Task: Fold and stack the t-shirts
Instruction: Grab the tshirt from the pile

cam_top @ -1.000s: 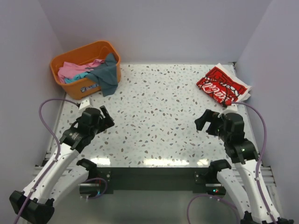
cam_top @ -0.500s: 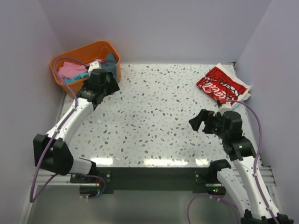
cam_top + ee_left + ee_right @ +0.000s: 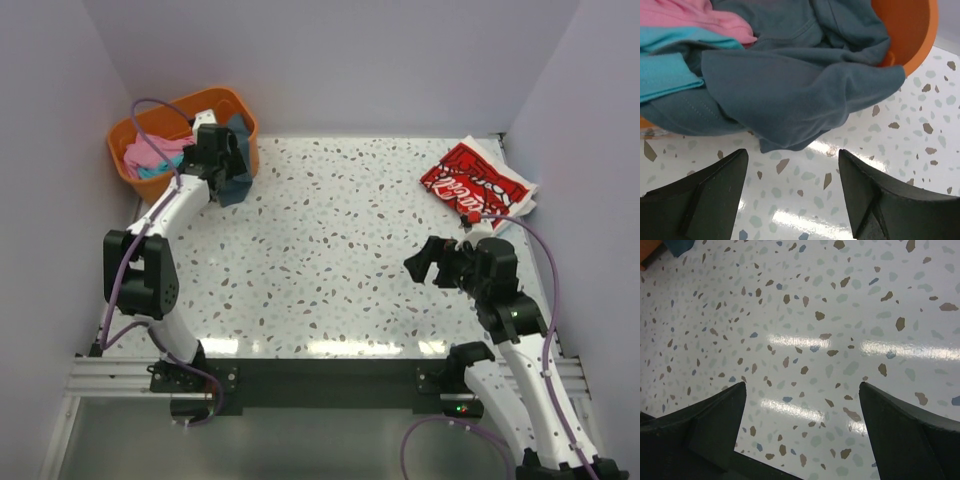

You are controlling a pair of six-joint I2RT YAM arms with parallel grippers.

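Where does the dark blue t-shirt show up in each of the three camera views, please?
Top external: the dark blue t-shirt is at the upper left, hanging over the right end of the orange basket onto the table.
Left wrist: it fills the upper middle, spilling over the rim.
Right wrist: only a small dark scrap in the top left corner, probably it.
Shared landmark: the orange basket, beside the shirt in every view.

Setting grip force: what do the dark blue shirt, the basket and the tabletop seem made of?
Dark blue shirt: soft matte knit cloth; limp folds, stitched seam. Basket: smooth orange plastic, probably; even curved wall. Tabletop: hard, glossy, terrazzo-look speckle; glare streaks, actual material unclear.
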